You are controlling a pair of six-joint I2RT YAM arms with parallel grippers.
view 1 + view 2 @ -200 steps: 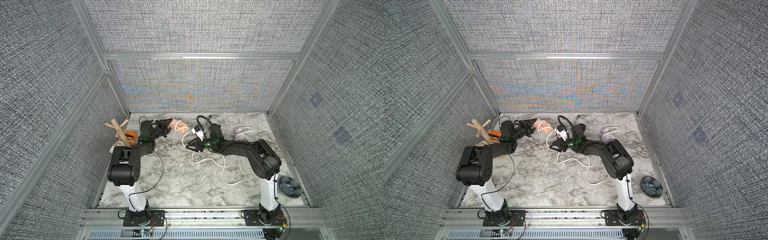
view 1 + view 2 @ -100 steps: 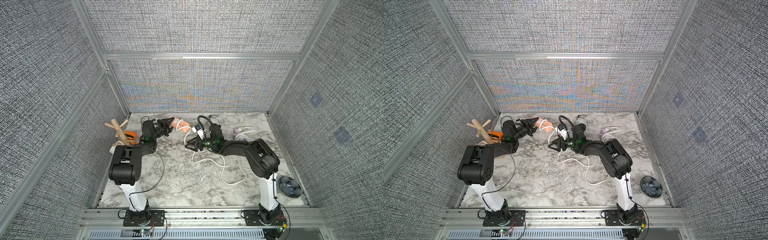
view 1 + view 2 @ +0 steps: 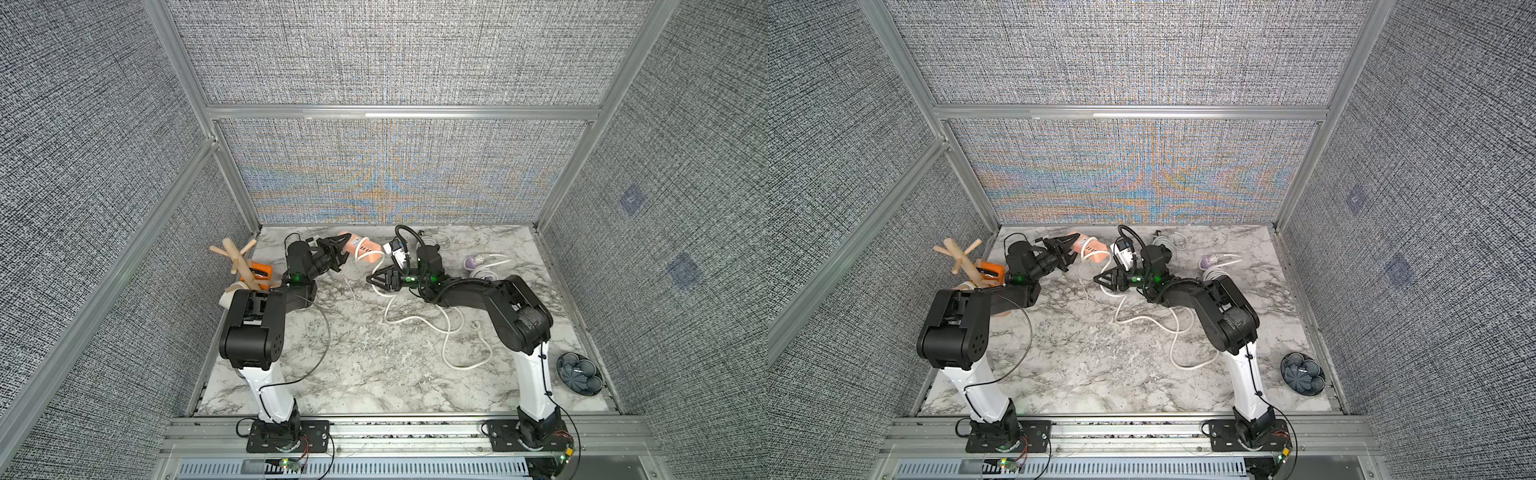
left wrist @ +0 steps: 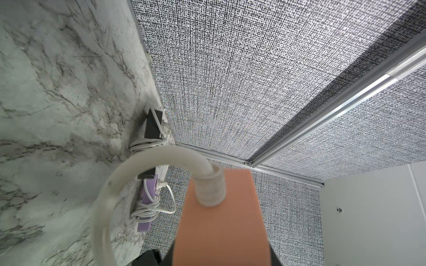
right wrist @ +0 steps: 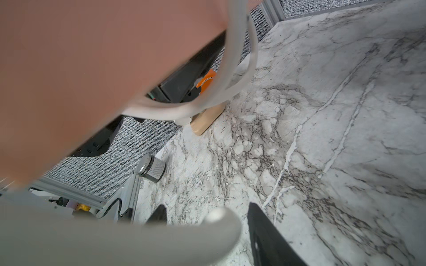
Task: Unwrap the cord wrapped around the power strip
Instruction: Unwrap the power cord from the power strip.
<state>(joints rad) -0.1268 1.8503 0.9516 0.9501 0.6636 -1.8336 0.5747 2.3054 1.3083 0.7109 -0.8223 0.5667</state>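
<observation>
The salmon power strip (image 3: 360, 249) (image 3: 1089, 249) is lifted off the table at the back, and my left gripper (image 3: 337, 252) (image 3: 1068, 250) is shut on one end of it. In the left wrist view the power strip (image 4: 221, 221) fills the space between the jaws, and its white cord (image 4: 108, 195) curls out of its end. The cord (image 3: 415, 320) (image 3: 1144, 320) trails in loose loops over the marble. My right gripper (image 3: 374, 279) (image 3: 1102, 279) sits just in front of the strip, open. In the right wrist view the blurred cord (image 5: 119, 241) crosses between its fingers (image 5: 265, 230) with a gap beside it.
A wooden peg stand (image 3: 239, 262) and an orange object (image 3: 261, 271) stand at the left edge. A purple strip with a wound cord (image 3: 473, 262) (image 4: 147, 207) and a black one (image 4: 152, 126) lie at the back. A dark blue bowl (image 3: 579, 372) sits front right.
My right gripper has shifted a little to the left, and its jaws widened and then narrowed. The left gripper and the power strip have moved a little to the right.
</observation>
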